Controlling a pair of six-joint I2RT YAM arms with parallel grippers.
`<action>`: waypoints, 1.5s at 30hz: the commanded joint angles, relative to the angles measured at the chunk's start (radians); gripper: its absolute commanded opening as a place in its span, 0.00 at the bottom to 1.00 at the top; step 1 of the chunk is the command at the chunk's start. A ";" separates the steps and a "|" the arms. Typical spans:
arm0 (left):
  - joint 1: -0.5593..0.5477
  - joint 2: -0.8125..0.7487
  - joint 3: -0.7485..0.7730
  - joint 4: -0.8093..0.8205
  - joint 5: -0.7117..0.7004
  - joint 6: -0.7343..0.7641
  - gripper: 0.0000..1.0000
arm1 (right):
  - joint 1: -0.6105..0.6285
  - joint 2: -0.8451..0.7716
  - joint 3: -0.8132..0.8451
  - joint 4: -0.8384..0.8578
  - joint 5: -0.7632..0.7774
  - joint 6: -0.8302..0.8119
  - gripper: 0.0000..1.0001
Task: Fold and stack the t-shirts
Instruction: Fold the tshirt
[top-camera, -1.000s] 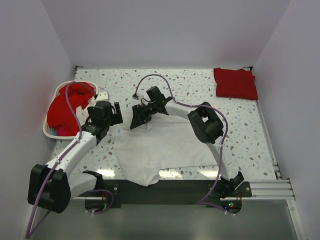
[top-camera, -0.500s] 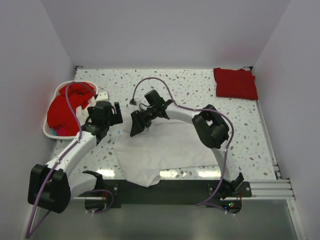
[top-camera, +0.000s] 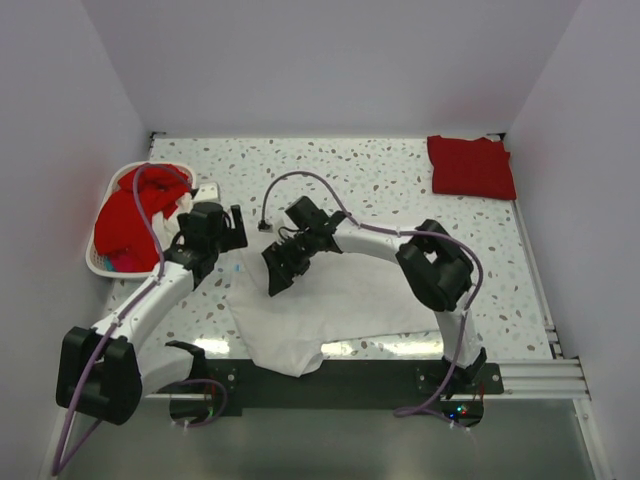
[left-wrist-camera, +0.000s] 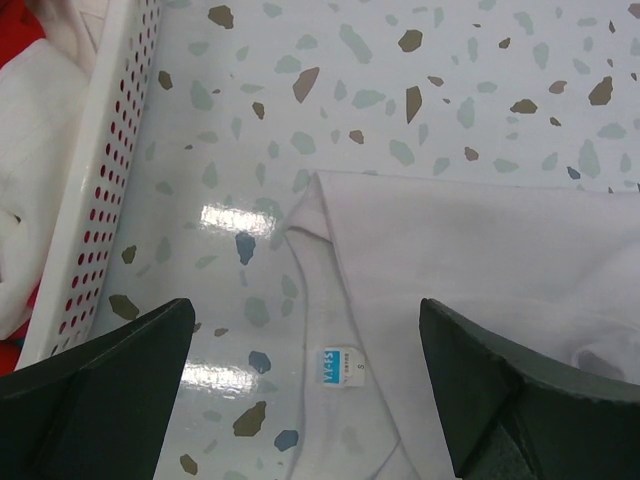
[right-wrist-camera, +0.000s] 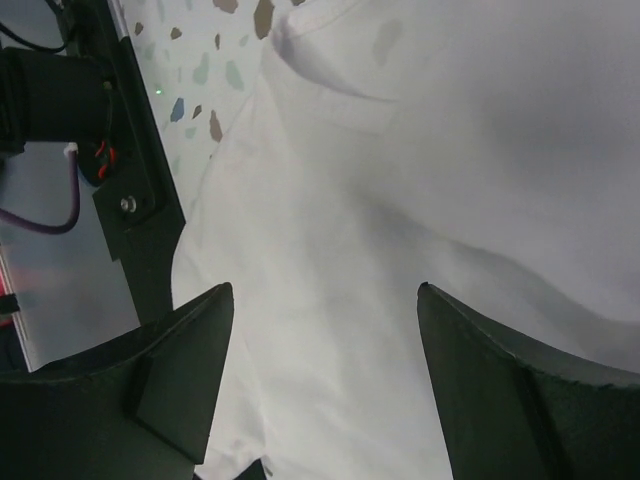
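Observation:
A white t-shirt (top-camera: 330, 300) lies spread on the table in front of the arms, its near part hanging over the front edge. Its collar with a small blue label (left-wrist-camera: 338, 366) shows in the left wrist view. My left gripper (top-camera: 226, 237) is open and empty above the collar (left-wrist-camera: 305, 320). My right gripper (top-camera: 283, 272) is open and empty over the shirt's left part, white cloth (right-wrist-camera: 400, 200) filling its view. A folded red t-shirt (top-camera: 471, 167) lies at the back right. More red shirts (top-camera: 135, 212) fill the basket.
A white oval plastic basket (top-camera: 101, 262) stands at the left, its perforated wall (left-wrist-camera: 100, 180) near my left gripper. The black mounting rail (top-camera: 380, 378) runs along the table's front edge. White walls close in the back and both sides.
My right gripper has moved toward me over the white shirt, its elbow swinging right. The left arm has barely moved. The shirt lies as before.

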 joint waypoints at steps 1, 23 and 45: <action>0.006 0.012 0.034 0.020 0.051 -0.016 1.00 | 0.007 -0.183 -0.026 -0.065 0.127 -0.060 0.78; -0.001 0.163 0.050 -0.006 0.237 -0.136 0.77 | -0.053 -0.067 0.077 0.029 0.562 0.165 0.35; -0.003 0.145 0.047 -0.015 0.192 -0.129 0.82 | -0.052 -0.115 -0.031 -0.031 0.563 0.087 0.17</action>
